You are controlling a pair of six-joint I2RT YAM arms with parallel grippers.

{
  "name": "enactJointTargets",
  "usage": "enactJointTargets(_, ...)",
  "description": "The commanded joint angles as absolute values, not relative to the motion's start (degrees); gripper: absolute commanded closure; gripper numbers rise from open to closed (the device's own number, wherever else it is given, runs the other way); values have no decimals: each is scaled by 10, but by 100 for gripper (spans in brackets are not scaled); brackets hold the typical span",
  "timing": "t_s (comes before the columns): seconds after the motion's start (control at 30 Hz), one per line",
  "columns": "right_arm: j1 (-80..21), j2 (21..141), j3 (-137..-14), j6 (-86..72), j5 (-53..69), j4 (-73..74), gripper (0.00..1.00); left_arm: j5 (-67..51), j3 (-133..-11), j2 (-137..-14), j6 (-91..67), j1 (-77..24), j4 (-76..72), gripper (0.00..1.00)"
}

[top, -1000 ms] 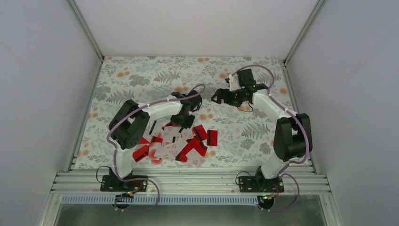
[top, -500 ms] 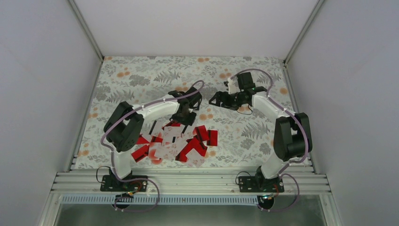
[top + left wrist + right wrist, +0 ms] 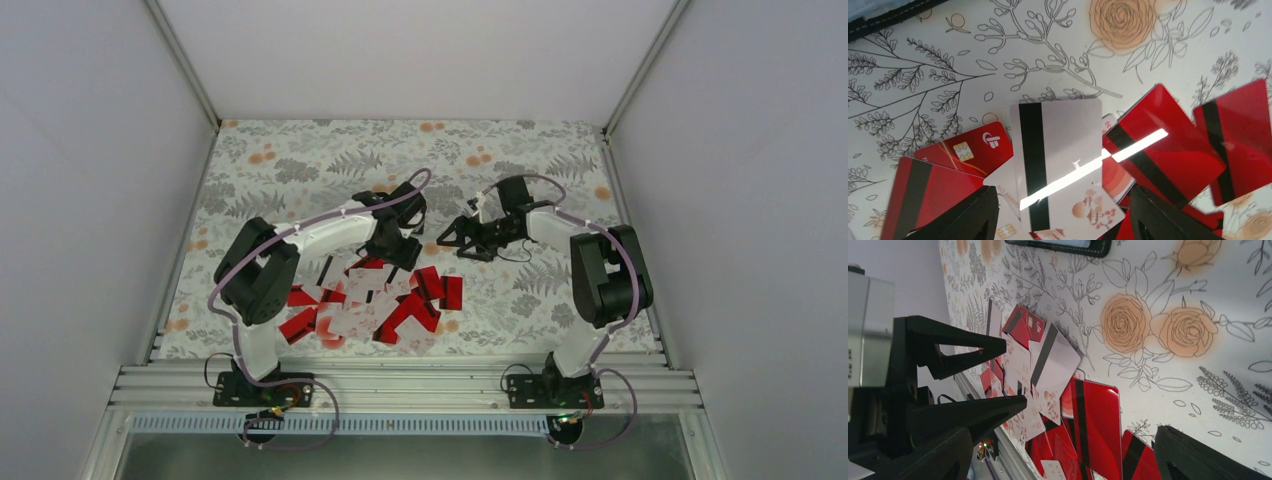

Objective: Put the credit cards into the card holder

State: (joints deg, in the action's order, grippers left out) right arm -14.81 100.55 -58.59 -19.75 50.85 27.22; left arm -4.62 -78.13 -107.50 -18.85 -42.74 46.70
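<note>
Left pincer (image 3: pixel 1063 212) agape, empty; right pincer (image 3: pixel 1063 455) spread wide.

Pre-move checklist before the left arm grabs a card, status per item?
1. Left tool open: ok, its fingers stand apart.
2. Card gripped in left tool: not ok, the white striped card lies loose between the fingers.
3. That card on top of the pile: not ok, a flowered white card lies over its lower end.
4. Right tool open and empty: ok.
5. Card holder open: cannot tell, only its edge shows.
6. Tools apart: ok in the top view, close but not touching.
</note>
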Motion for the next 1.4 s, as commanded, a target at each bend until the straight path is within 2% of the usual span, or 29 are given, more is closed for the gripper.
enactJointTargets(0.0, -145, 1007, -569, -209, 532, 248, 9, -28, -800, -1088, -159, -432, 500, 30)
enactJointTargets(0.07, -146, 1008, -570, -209, 526, 249, 12, -14, -816, -1108, -150, -440, 511, 25)
enactJointTargets(0.33, -145, 995, -584, -191, 492, 277, 12, 12, -861, -1164, -118, -452, 530, 16)
enactJointTargets(0.77, -139, 989, -589, -174, 475, 296, 12, 24, -837, -1183, -99, -468, 524, 18)
enactJointTargets(1.13, -137, 983, -582, -171, 470, 297, 12, 90, -787, -1193, -116, -470, 512, 31)
enactJointTargets(1.37, -138, 978, -586, -171, 467, 305, 12, 78, -783, -1180, -127, -470, 496, 40)
